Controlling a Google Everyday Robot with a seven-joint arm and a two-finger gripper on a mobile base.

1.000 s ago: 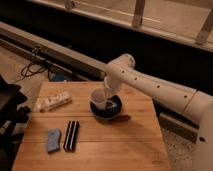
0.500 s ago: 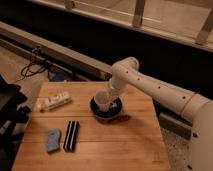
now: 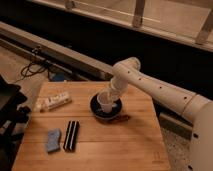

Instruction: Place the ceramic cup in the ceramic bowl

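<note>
Resting in glossy round ceramic bowl (image 3: pixel 95 109): tapered white ceramic cup (image 3: pixel 105 102), pincer (image 3: pixel 111 95) above.

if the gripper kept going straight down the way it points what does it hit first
The gripper points down at the cup, which sits right under it, inside the bowl. It would likely meet the cup first, then the bowl under it. Whether it already touches the cup is unclear.

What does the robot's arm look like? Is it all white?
Mostly white. The arm is thick, smooth and rounded like a tube, with tiny dark dots along it and a round elbow joint. It narrows down to the gripper, a white part above the ceramic bowl. No cables show.
</note>
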